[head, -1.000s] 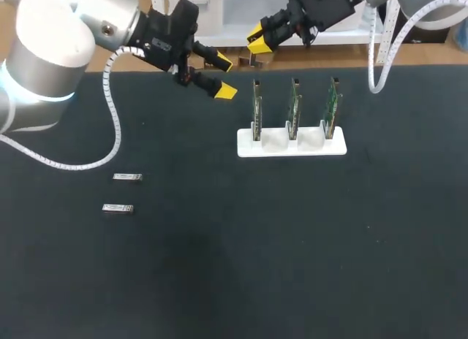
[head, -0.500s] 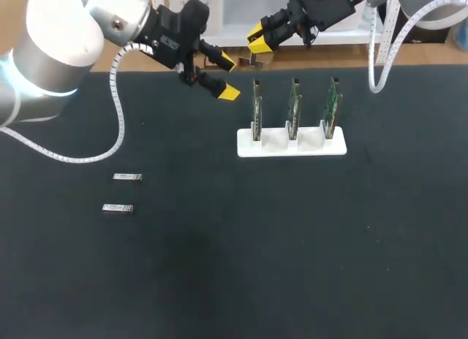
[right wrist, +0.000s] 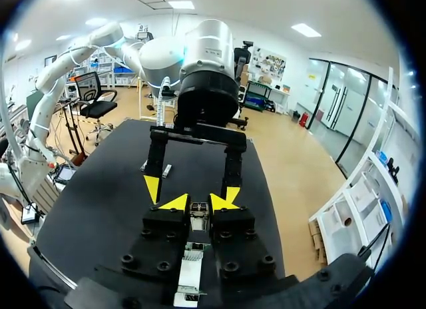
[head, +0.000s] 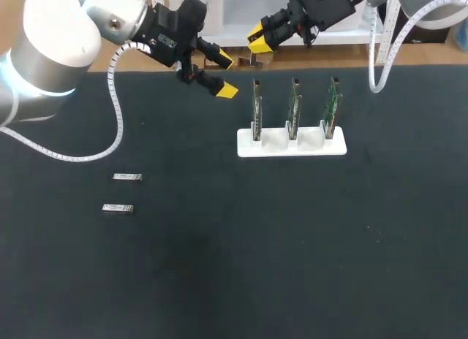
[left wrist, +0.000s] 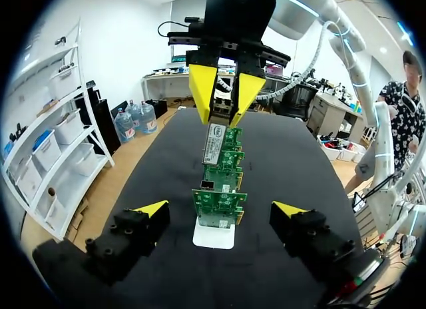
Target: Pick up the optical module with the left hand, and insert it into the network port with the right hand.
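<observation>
My right gripper hangs over the table's back edge, shut on a small silver optical module that points down above the leftmost of three upright green circuit boards. In the right wrist view the module sits between the yellow fingertips. My left gripper is open just to the left of it, facing the boards, with nothing held. From the left wrist view, the right gripper holds the module right over the row of boards. Two more optical modules lie flat on the black mat at the left.
The three boards stand in a white holder at the back centre-right of the black mat. A wooden strip runs behind the mat's far edge.
My left arm's wrist has shifted slightly toward the back and right, with its open fingertips almost in the same place. The right gripper and its module have not moved.
</observation>
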Controlling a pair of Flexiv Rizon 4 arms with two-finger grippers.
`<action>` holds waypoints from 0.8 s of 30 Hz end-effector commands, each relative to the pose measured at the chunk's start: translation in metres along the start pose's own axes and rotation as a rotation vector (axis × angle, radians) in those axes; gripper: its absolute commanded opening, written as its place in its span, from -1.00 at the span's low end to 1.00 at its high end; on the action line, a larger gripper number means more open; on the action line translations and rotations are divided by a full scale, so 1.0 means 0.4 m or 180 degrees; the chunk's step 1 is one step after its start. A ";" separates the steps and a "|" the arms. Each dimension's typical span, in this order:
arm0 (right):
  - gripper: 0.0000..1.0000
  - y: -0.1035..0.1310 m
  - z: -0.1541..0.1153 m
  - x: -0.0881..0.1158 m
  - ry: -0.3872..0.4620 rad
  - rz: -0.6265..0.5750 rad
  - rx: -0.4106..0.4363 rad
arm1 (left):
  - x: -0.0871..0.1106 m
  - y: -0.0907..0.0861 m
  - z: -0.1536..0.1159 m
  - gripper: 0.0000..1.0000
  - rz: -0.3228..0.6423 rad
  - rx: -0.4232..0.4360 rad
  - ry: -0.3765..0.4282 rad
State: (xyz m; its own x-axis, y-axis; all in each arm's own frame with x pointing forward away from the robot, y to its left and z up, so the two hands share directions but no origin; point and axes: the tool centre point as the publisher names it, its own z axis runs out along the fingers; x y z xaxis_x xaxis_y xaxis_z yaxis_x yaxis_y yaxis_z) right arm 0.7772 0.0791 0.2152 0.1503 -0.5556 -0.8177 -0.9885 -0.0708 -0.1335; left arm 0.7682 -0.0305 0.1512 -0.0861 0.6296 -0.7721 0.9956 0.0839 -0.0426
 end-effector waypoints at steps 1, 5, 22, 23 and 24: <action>-1.00 0.004 -0.002 0.000 0.0000 0.0001 0.0010 | -0.007 0.012 0.001 1.00 -0.0003 0.0007 0.0023; -1.00 0.002 -0.002 -0.001 -0.0005 -0.0003 0.0004 | -0.009 0.017 0.002 1.00 0.0005 0.0008 0.0023; -1.00 0.000 -0.001 0.002 0.0000 -0.0015 0.0002 | -0.008 0.021 0.007 1.00 0.0014 0.0038 0.0003; -1.00 0.001 -0.001 0.004 0.0000 -0.0021 0.0001 | -0.008 0.021 0.007 1.00 0.0014 0.0038 0.0003; -1.00 0.002 -0.001 0.005 0.0007 -0.0031 0.0002 | -0.008 0.021 0.007 1.00 0.0014 0.0038 0.0003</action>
State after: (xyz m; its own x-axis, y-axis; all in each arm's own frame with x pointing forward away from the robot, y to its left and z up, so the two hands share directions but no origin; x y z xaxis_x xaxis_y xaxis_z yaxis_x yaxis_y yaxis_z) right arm 0.7775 0.0784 0.2142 0.1578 -0.5572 -0.8152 -0.9874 -0.0763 -0.1389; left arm 0.7745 -0.0335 0.1510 -0.0810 0.6269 -0.7749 0.9962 0.0757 -0.0428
